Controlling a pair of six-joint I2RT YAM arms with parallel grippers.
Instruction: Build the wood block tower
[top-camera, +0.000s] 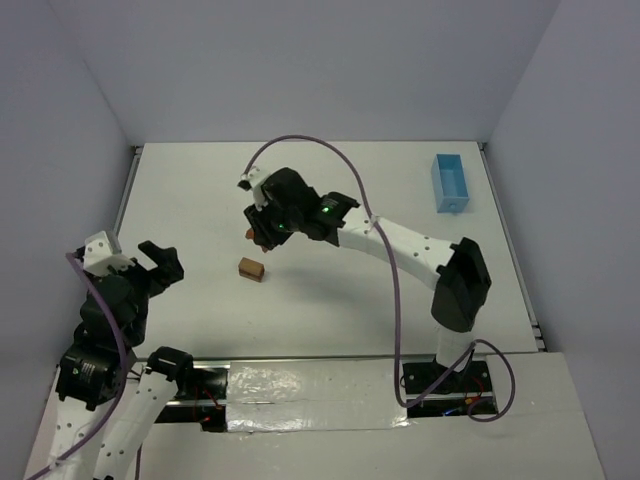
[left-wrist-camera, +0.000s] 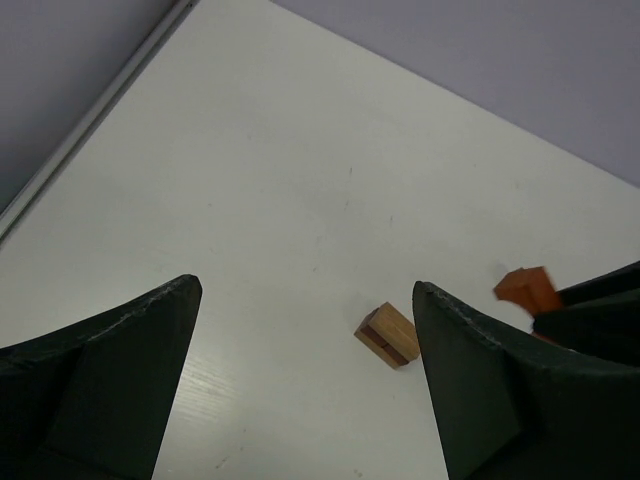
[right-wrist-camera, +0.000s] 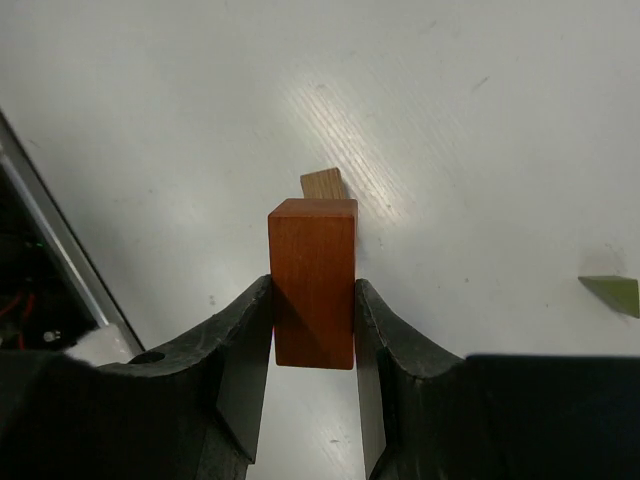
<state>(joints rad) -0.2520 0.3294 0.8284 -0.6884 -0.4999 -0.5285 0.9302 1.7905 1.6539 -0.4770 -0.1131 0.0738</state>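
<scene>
While clamped upright between the right jaws, a smooth reddish-orange block (right-wrist-camera: 312, 280); left jaws wide apart.

We take this for a robotics lab test cell. A bare white table (top-camera: 200, 190) is boxed in by plain pale grey-lilac partition walls (top-camera: 300, 60). A left black-and-white robot arm (top-camera: 110, 330) and a right black-and-white robot arm (top-camera: 420, 250) are bolted at its near edge, trailing loose purple cables (top-camera: 397, 320) over a shiny silver taped mounting strip (top-camera: 320, 385).
</scene>
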